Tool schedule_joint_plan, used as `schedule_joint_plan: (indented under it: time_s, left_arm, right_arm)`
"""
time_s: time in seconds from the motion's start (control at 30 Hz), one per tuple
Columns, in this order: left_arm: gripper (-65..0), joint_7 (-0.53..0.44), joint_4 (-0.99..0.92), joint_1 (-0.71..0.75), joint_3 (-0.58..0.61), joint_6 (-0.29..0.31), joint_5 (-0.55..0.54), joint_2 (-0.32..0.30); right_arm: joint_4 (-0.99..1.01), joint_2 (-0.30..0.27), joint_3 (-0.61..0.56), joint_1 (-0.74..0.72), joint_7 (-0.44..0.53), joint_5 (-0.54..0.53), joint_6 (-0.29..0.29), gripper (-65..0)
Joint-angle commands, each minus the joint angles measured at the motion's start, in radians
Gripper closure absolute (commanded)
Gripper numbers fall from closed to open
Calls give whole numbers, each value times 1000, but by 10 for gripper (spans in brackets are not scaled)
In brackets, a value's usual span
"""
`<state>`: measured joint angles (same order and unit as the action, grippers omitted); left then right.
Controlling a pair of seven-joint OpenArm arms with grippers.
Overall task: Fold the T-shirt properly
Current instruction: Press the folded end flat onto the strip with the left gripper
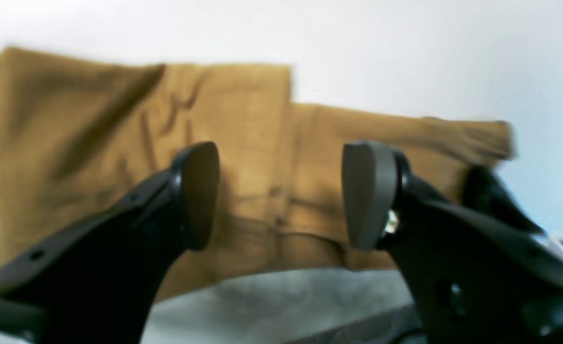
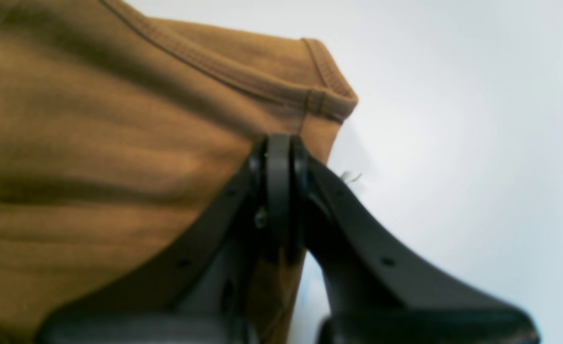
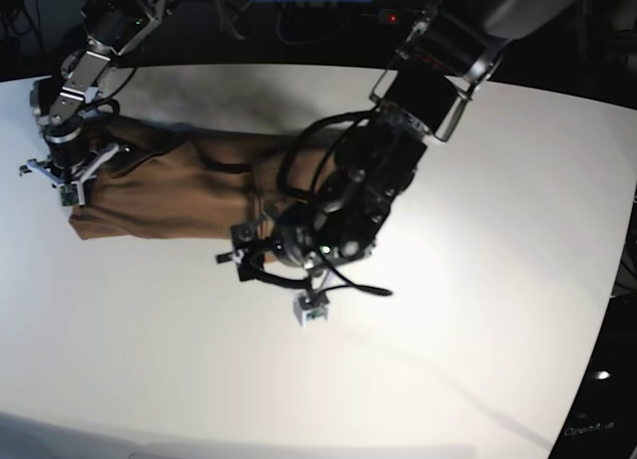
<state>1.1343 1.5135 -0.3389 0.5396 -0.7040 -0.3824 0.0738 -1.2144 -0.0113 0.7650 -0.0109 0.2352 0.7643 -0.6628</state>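
The T-shirt [image 3: 179,185] is lying as a long tan-brown band across the upper left of the base view, stretched over the white table [image 3: 478,310] from the left edge toward the frame's centre.

In the left wrist view the left tool [image 1: 281,196] is standing released: its two grey pads [image 1: 200,191] are spread wide apart, with nothing between them, and the folded cloth [image 1: 119,143] is showing in the gap behind them. The shirt there is filling the left and middle of the frame, a narrower part running off to the right. In the base view this tool [image 3: 249,255] is hovering at the shirt's right end, near the centre of the frame.

In the right wrist view the right tool [image 2: 279,157] is clenched, its pads pressed together on the T-shirt [image 2: 95,167] just below a stitched hem corner in the upper middle of the frame. In the base view this tool [image 3: 68,180] is sitting at the shirt's left end, at the far left.
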Motion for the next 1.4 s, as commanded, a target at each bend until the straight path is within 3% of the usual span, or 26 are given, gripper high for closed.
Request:
schedule_joint_plan:
  time_s: [0.0,0.13,0.2,0.43,0.63,0.93,1.23,1.37]
  left_arm:
    - [-394,-7,42,-24,-3,6,-2,11]
    - [-391,-4,75,-21,-5,6,-2,-24]
    - [-349,-4,58,-18,-5,6,-2,-42]
    - [-14,-4,38,19,-8,6,-2,-105]
    - [-24,33,57,34,-14,6,-56,-136]
    - [-24,102,197,37,-161,6,-169,-214]
    - [-24,189,164,31,-181,6,-169,-220]
    - [-24,184,78,30,-181,6,-169,-223]
  right_arm:
    - [8,3,-3,7,-90,63,-35,-3]
    - [8,3,-5,6,-90,63,-35,-3]
    - [8,3,-5,6,-90,63,-35,-3]
    - [9,3,-5,4,-90,63,-35,-3]
    - [9,3,-19,4,-90,63,-35,-3]
    - [9,3,-19,2,-90,63,-35,-3]
    - [9,3,-32,2,-90,63,-35,-3]
    - [9,3,-32,2,-90,63,-35,-3]
